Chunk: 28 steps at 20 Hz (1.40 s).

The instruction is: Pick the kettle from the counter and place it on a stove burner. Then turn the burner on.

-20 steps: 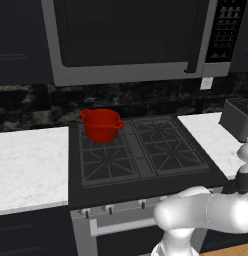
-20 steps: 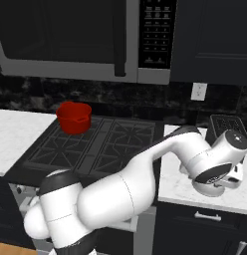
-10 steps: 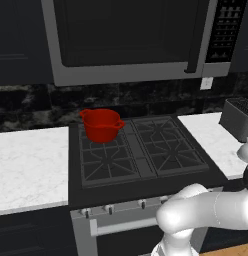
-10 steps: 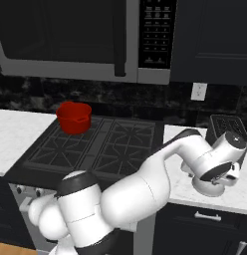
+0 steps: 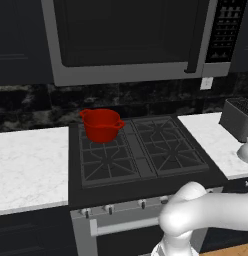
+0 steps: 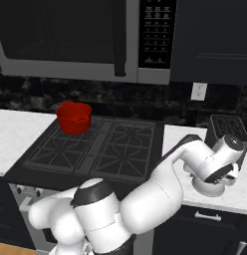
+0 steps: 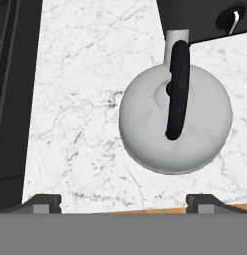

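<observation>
Dark fingertips of the gripper (image 7: 123, 201) stood wide apart, empty, above the white kettle (image 7: 175, 122) on the marble counter (image 7: 80, 99) beside a black toaster (image 7: 205, 17). Descending off-centre could miss the thin handle (image 7: 178, 89).

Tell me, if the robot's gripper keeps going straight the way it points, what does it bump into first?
Probably the kettle. The open gripper looks straight down at its dome and dark handle, sitting on the marble counter.
</observation>
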Tool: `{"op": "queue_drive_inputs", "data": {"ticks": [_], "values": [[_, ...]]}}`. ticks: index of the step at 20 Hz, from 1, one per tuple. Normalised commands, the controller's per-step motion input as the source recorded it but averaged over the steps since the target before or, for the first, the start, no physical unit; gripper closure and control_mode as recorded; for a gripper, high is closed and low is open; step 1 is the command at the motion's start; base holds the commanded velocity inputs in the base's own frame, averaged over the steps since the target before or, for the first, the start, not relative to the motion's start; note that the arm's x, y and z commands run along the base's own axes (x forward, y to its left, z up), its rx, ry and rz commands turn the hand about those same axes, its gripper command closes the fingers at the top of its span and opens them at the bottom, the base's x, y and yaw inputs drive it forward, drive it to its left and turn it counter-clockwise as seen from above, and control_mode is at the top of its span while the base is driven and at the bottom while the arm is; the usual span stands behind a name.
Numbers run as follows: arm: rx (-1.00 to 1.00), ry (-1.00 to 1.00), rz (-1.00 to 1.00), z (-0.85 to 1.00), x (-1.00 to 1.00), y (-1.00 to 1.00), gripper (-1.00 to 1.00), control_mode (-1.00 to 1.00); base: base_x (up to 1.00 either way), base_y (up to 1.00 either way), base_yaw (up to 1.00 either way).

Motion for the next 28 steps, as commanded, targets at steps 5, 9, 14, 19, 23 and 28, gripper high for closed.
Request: {"op": "queue_drive_inputs", "data": {"ticks": [5, 9, 14, 19, 23, 28], "values": [[0.03, -0.01, 0.00, -0.17, 0.09, -0.46, -1.00, -1.00, 0.00, 0.00, 0.00], [0.01, 0.00, 0.00, -0.08, 0.29, -0.16, -1.00, -1.00, 0.00, 0.00, 0.00], [0.00, 0.00, 0.00, -0.17, 0.28, 0.00, -1.00, -1.00, 0.00, 0.00, 0.00], [0.00, 0.00, 0.00, -0.20, 0.18, -0.07, -1.00, -1.00, 0.00, 0.00, 0.00], [0.00, 0.00, 0.00, -0.23, 0.21, -0.06, -1.00, -1.00, 0.00, 0.00, 0.00], [0.00, -0.01, 0.00, -0.26, 0.19, -0.01, 1.00, -1.00, 0.00, 0.00, 0.00]]}}
